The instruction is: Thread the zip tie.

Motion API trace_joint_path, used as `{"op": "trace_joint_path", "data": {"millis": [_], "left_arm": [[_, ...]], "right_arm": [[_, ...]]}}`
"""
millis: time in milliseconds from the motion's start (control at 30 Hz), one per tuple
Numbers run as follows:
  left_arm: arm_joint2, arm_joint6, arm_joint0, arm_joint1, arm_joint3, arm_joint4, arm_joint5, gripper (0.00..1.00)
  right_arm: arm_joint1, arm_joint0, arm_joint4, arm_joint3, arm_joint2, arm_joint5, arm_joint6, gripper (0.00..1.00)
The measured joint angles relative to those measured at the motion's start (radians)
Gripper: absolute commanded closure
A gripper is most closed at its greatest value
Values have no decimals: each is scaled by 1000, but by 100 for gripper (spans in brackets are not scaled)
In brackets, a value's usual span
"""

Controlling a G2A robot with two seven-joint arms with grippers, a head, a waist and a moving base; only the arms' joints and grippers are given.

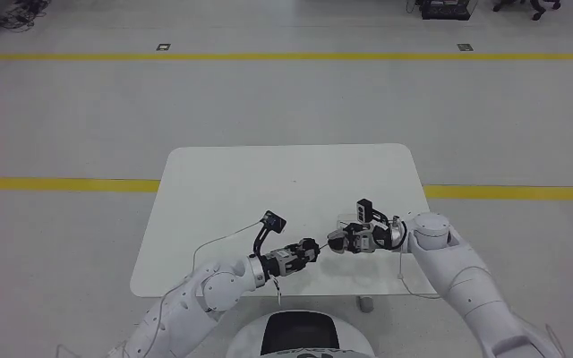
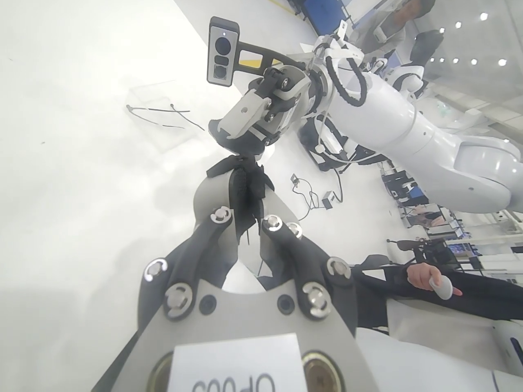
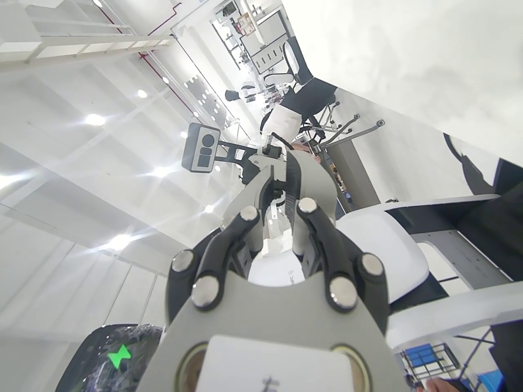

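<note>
Alignment was judged key: zip tie (image 2: 247, 235) was clamped by left gripper (image 2: 242, 170), right gripper (image 2: 231, 143) narrowed tip-to-tip; straight feeding was advised.

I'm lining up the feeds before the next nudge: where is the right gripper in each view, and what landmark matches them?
Top view: the right gripper is over the table's near part, tip to tip with the left gripper.
Left wrist view: the right gripper is just beyond the left gripper's tips.
Right wrist view: the right gripper is in the foreground, pointing away from the camera.
Shared landmark: the white table.
</note>
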State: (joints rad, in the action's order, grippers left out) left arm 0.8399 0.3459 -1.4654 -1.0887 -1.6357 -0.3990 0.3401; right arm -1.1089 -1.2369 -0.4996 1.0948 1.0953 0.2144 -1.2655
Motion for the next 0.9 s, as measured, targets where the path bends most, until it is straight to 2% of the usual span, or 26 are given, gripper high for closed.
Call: {"op": "trace_joint_path", "data": {"millis": [233,367,400,467,533,733,767,800,867,900], "left_arm": [[8,14,-3,1,13,111,0,100],[13,45,-3,1,30,237,0,100],[14,63,-1,1,40,280,0,100],[15,88,8,1,52,322,0,100],[14,98,18,2,55,307,0,100],[13,94,17,2,57,301,-6,100],[12,95,15,1,58,316,-14,100],[10,111,11,0,63,358,-20,100],[16,149,14,-1,78,450,-34,100],[19,173,20,-1,86,497,-41,100]], "right_arm": [[9,-18,9,27,20,-41,42,0],[16,-40,27,55,41,-106,84,0],[18,-49,36,64,48,-135,102,0],[19,-56,40,70,53,-157,119,0],[19,-56,40,70,53,-156,118,0],[19,-58,43,72,54,-160,122,0],[19,-63,50,78,56,-175,138,0],[21,-71,60,93,60,-216,163,0],[26,-82,83,108,74,-319,159,0],[31,-89,98,107,80,-385,117,0]]}}
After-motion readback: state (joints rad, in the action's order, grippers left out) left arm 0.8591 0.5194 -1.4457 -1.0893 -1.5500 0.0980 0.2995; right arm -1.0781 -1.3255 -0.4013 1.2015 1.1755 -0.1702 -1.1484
